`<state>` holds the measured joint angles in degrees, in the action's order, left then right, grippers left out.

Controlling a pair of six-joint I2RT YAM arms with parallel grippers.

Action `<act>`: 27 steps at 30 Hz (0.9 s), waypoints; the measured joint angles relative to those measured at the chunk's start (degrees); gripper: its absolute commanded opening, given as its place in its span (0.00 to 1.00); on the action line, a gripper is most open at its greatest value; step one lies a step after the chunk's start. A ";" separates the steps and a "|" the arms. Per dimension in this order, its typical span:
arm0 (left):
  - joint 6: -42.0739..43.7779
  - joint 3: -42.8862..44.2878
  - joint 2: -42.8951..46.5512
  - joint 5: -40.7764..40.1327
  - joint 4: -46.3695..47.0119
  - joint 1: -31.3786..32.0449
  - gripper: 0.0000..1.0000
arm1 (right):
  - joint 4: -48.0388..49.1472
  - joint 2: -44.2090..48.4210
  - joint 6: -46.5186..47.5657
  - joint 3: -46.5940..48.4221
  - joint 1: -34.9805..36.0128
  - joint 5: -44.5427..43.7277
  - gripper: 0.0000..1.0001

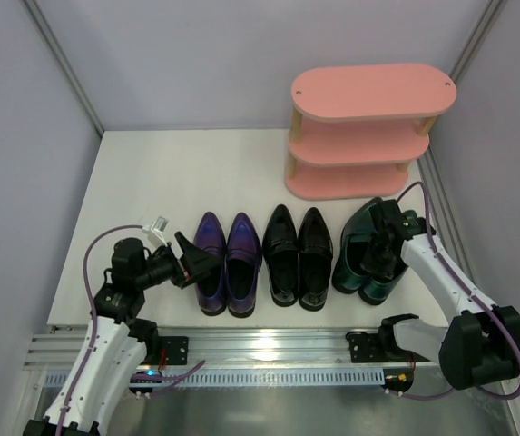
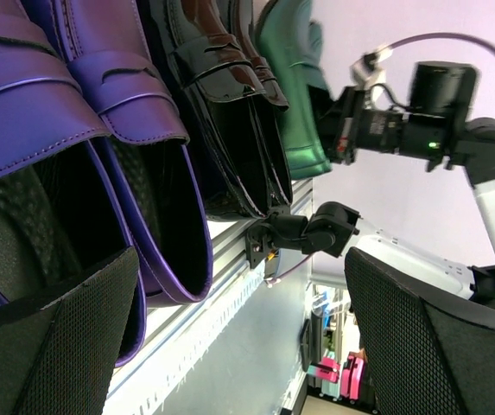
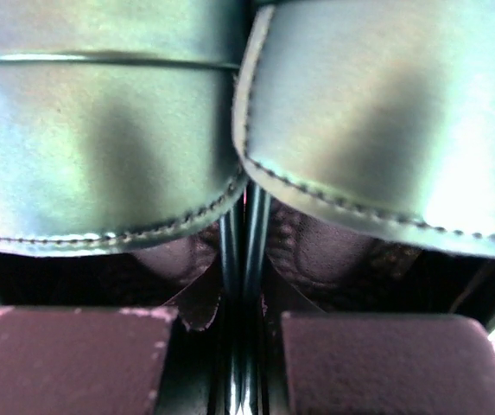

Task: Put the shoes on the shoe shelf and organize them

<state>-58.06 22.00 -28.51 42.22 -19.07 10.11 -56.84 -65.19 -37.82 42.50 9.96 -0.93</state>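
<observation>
shoes (image 1: 282, 245) in three pairs; one shelf (image 1: 373, 91)

A white tabletop (image 1: 151, 182) is bounded far, left & right by plain lavender walls (image 1: 241, 54), w/ grey metal posts (image 1: 60, 64) at the far corners. An alu. rail (image 1: 269, 343) is mounted along the near edge; a slotted white cable duct (image 1: 278, 374) is seen just nearer.

Bright even light, soft shadows, glare on the green shoes (image 3: 377, 130) (close-up blurred, perhaps defocused)
</observation>
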 measured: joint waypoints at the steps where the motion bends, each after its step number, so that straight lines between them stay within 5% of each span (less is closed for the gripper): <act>1: 0.00 0.00 -0.24 -0.07 0.02 0.00 1.00 | -0.79 0.11 1.36 1.53 0.00 -0.74 0.04; 9: -0.20 -0.44 -2.08 -0.22 0.57 0.00 1.00 | -3.50 -0.37 11.82 14.58 0.00 -3.50 0.04; 27: -0.57 -1.07 -2.89 -0.61 2.80 0.00 1.00 | -6.45 -12.04 22.77 25.11 -0.09 2.45 0.04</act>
<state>-58.63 20.93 -31.40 41.60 -16.27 10.11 -63.29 -77.23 -15.05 67.61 9.87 1.52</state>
